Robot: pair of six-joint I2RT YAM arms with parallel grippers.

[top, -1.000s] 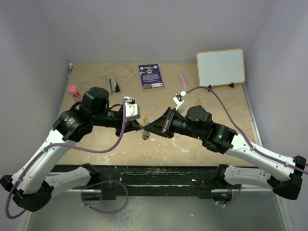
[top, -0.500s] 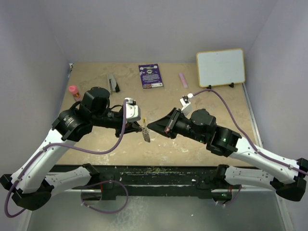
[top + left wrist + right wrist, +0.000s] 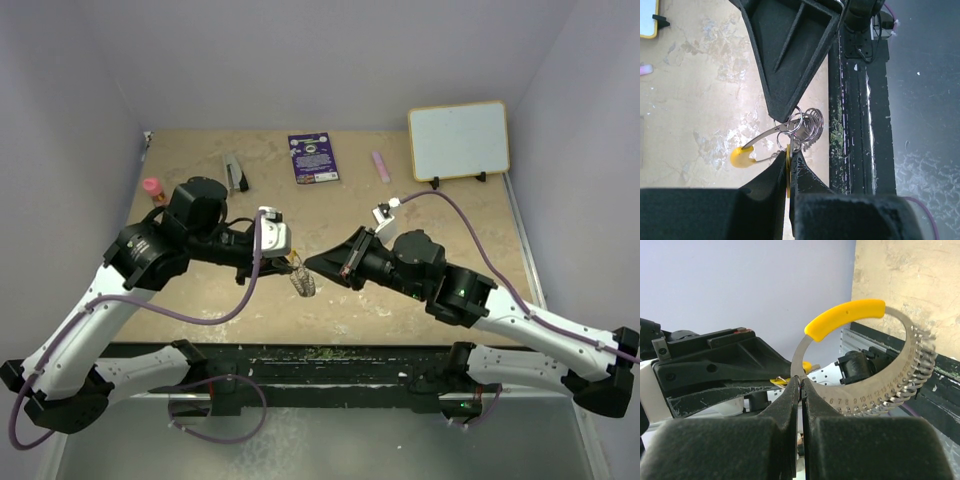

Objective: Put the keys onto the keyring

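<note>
The keyring [image 3: 865,402] is a flat silvery hoop with stamped numbers, a row of small wire loops and a yellow sleeve [image 3: 845,317]. My right gripper [image 3: 801,380] is shut on its rim. In the top view the keyring [image 3: 304,283] hangs between the two gripper tips above the table. My left gripper [image 3: 788,152] is shut on a yellow-headed key [image 3: 788,172] seen edge-on, right against the keyring's loops [image 3: 810,122]. The keyring's yellow sleeve shows beside the loops. The right finger [image 3: 790,60] sits just above them.
At the back of the table are a purple card [image 3: 313,157], a whiteboard [image 3: 458,139], a pink eraser [image 3: 381,166], a grey-and-black tool [image 3: 236,173] and a small red bottle [image 3: 153,189]. The black front rail [image 3: 330,355] lies just below the grippers.
The right gripper has drawn back a little to the right and turned. The hanging keyring has swung and now shows wider. The left gripper has stayed almost in place.
</note>
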